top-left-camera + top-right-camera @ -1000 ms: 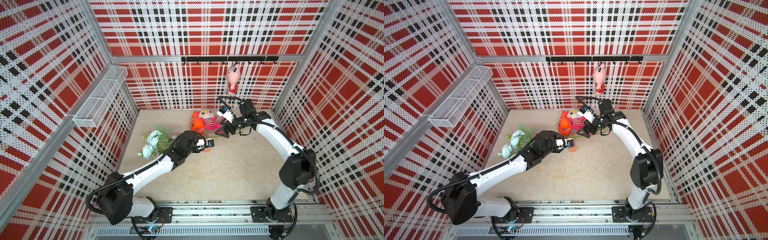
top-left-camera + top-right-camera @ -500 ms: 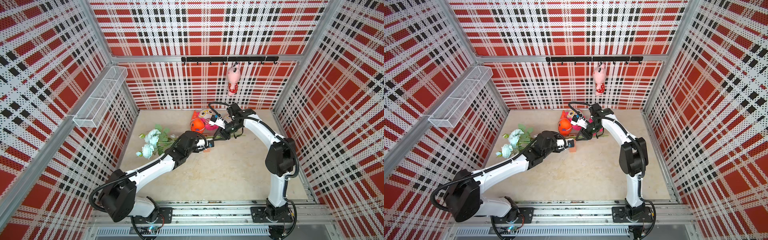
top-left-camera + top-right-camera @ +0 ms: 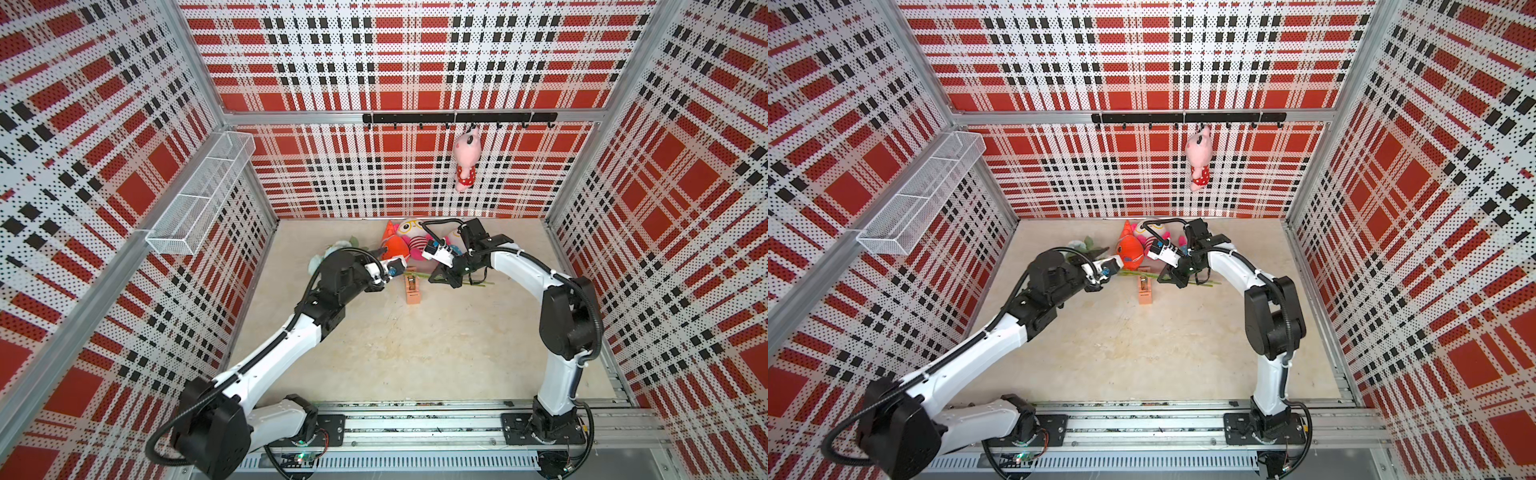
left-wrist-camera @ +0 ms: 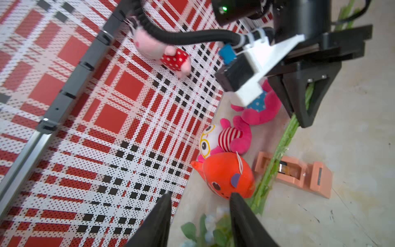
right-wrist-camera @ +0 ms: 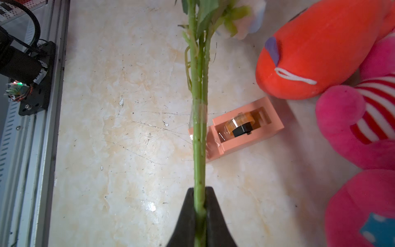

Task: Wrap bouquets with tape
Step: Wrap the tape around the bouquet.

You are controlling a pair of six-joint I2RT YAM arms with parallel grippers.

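Handing over is what you've just done: your right claw point(image 5: 200, 210), spread wide a second ago, is now pinched shut on the stems of the bouquet point(image 5: 199, 119), while your left claw point(image 4: 201, 196) has let go and stands half spread with nothing between its tips. That means the flowers now ride on the right arm alone, freeing the left for taping. The stems run out from the right claw straight across one end of the tape dispenser point(image 5: 237, 130), and a clear strip already seems to cling around them there. The blooms lie just beyond the left claw's tips, beside the orange fish toy point(image 4: 226, 174).
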